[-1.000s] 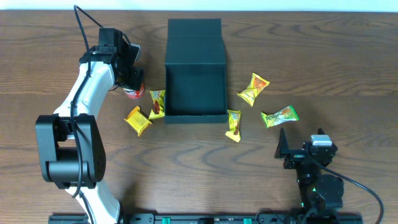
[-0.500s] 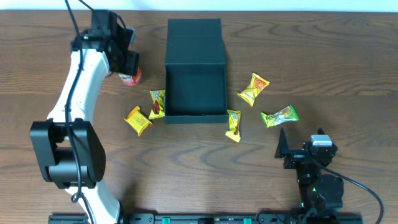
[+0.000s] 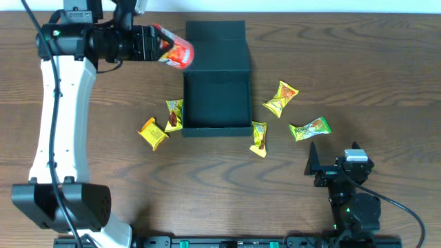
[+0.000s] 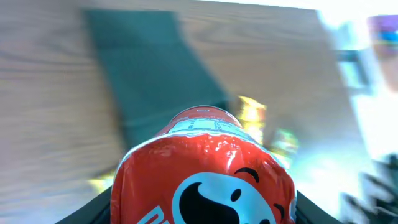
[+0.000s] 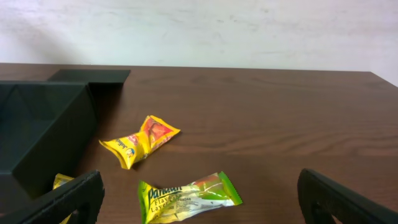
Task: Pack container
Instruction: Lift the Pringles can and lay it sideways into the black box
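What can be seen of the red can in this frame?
The red can is a small, glossy cylinder with a white-and-black logo and a pale band round its far end. The left end effector grips it near one end and holds it in the air, roughly on its side, with the free end pointing right. From overhead it overlaps the left edge of the lid flap of the dark container. Nothing else touches it.
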Tool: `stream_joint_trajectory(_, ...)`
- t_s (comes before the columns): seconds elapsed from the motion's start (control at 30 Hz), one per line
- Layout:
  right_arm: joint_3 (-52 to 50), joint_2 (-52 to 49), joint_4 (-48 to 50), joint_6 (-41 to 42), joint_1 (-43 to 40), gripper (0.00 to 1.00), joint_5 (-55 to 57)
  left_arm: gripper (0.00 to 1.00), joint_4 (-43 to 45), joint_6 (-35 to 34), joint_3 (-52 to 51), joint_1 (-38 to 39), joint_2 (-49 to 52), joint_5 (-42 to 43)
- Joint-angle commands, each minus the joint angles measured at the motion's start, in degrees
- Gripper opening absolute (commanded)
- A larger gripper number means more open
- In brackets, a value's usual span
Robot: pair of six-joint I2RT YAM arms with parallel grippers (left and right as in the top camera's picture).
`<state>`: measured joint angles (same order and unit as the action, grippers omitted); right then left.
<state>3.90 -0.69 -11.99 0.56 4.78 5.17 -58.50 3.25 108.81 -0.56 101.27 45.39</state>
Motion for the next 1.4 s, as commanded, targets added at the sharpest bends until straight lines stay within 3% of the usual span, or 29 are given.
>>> stream_joint_trajectory(0.0,-0.2,0.3,0.0,-0.9,-0.3,0.99,0.6,0.41,-0.2,-1.1,-3.0,-0.1,0.1,16.9)
stream_joint_trajectory(0.13,-0.2,0.3,0.0,-0.9,-0.3,0.99,0.6,0.4,1.2,-1.0,-10.3,1.0,0.2,20.5)
stream_joint_trajectory(0.27,-0.2,0.3,0.0,-0.9,-0.3,0.99,0.6,0.35,8.8,-3.0,-19.3,5.0,0.2,22.2)
stream_joint_trajectory(0.53,-0.2,0.3,0.0,-0.9,-0.3,0.99,0.6,0.34,36.7,-25.1,-33.2,12.5,0.2,14.8)
stream_joint_trajectory(0.6,-0.2,0.3,0.0,-0.9,-0.3,0.99,0.6,0.34,40.2,-29.2,-35.6,13.0,0.2,12.5)
stream_joint_trajectory(0.93,-0.2,0.3,0.0,-0.9,-0.3,0.99,0.6,0.4,42.3,-36.6,-43.0,14.1,0.2,7.9)
stream_joint_trajectory(1.37,-0.2,0.3,0.0,-0.9,-0.3,0.99,0.6,0.43,44.9,-45.6,-43.2,18.6,2.5,2.1)
